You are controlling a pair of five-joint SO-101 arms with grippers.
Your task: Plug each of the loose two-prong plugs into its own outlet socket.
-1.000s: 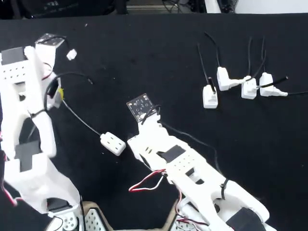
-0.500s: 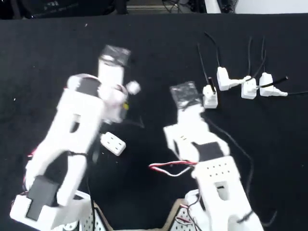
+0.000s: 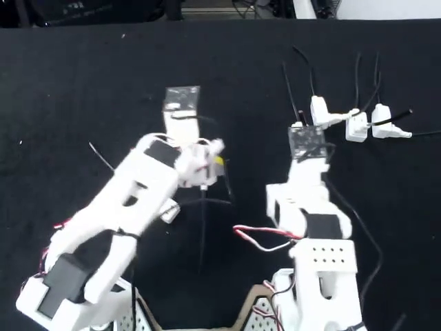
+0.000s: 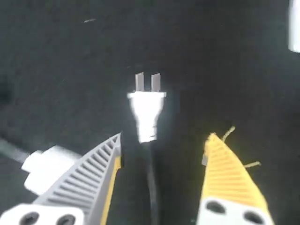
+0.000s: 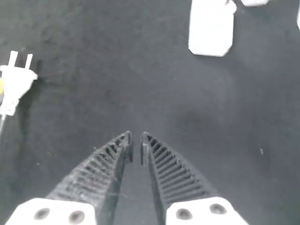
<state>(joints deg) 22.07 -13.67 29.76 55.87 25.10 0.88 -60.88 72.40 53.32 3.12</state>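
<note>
Stretching edge to edge under both arms, the table (image 3: 69, 83) is matte black, and beyond its far edge runs a dim strip of room (image 3: 83, 8) with dark gear. The far left of the table and the band along its far side lie bare, and a bare lane separates the two arms in the middle. The far right is the crowded part: a cluster of white outlet sockets (image 3: 356, 126) sits there, with thin black cords trailing toward the far edge.

The left arm (image 3: 131, 200) slants from the near left corner toward the table's middle. The left fingers (image 4: 93, 173) (one grey, one yellow) stand wide apart, clamped on nothing. The loose plug (image 4: 146, 110), white with its two prongs pointing away from the wrist, sits between their tips and just ahead of them, touching neither as far as can be seen. Its dark cord (image 4: 151, 187) runs back between them. Whether the plug rests on the table cannot be told. A white block (image 3: 170, 212) peeks out from under this arm.

The right arm (image 3: 310, 221) reaches straight away from the near edge, its wrist just beside the cluster. The right fingers (image 5: 108, 164) are almost together, only a sliver of gap between them, holding nothing. The nearest socket (image 5: 211, 30) lies ahead of them, apart from their tips, and the plug lies off to one side.
</note>
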